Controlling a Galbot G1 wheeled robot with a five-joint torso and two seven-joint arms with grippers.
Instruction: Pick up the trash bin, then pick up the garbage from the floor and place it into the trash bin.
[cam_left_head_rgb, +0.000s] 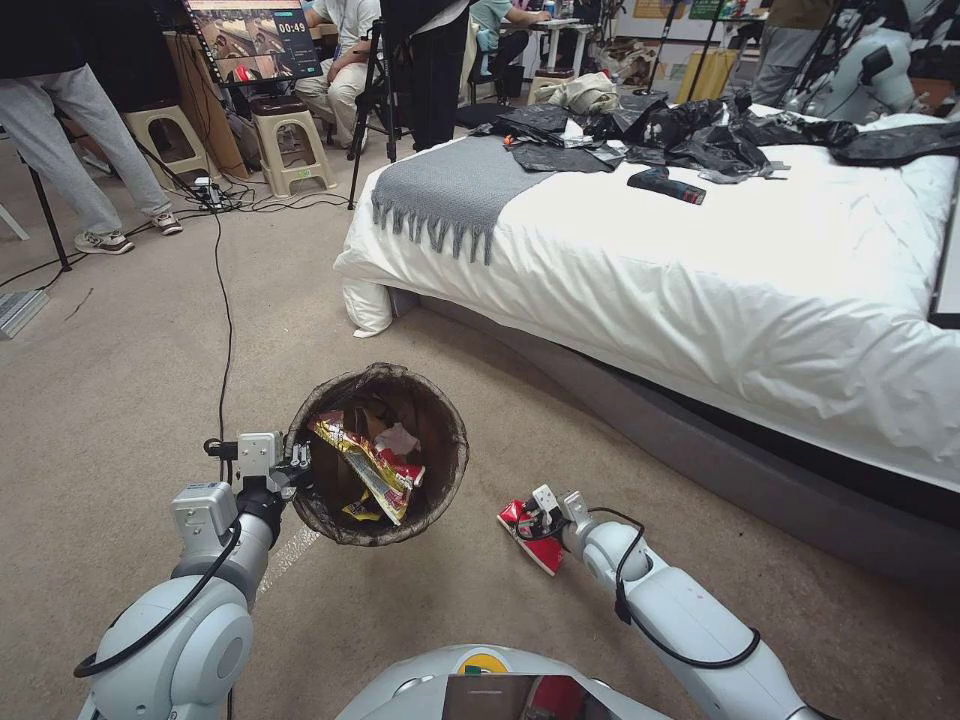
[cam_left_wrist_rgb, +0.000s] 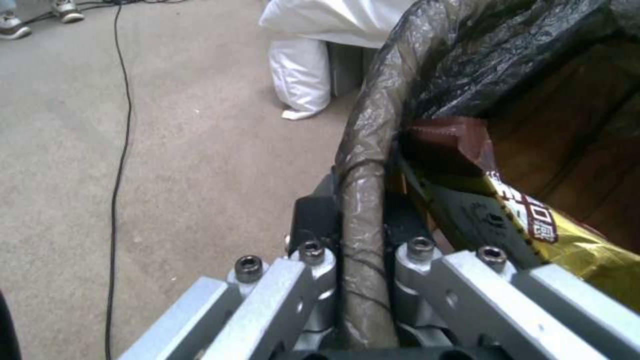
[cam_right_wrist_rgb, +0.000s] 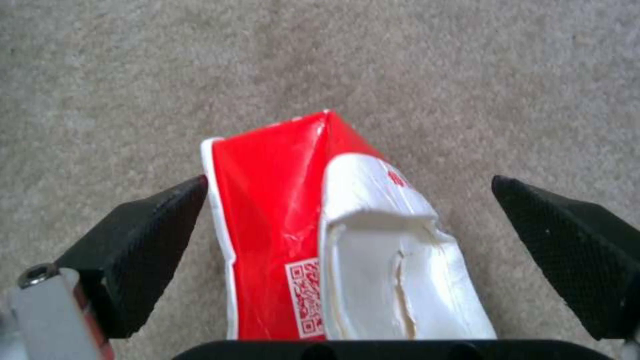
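1. My left end effector (cam_left_head_rgb: 297, 462): clamped on the rim of the trash bin (cam_left_head_rgb: 440, 480), held above the carpet (cam_left_head_rgb: 120, 400).
2. Bin contents: two yellow wrappers, red-and-white piece, tissue (cam_left_head_rgb: 398, 440).
3. My right end effector (cam_right_wrist_rgb: 347, 225): spread wide, low around a red-and-white packet (cam_right_wrist_rgb: 320, 215) on the carpet, beside the bed (cam_left_head_rgb: 700, 270).

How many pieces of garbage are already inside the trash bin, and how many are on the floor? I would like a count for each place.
Inside the trash bin: at least 4 visible, a large yellow snack wrapper, a smaller yellow wrapper, a red-and-white piece and a pale tissue
On the floor: 1, a red-and-white packet between the open right gripper fingers
Total: at least 5
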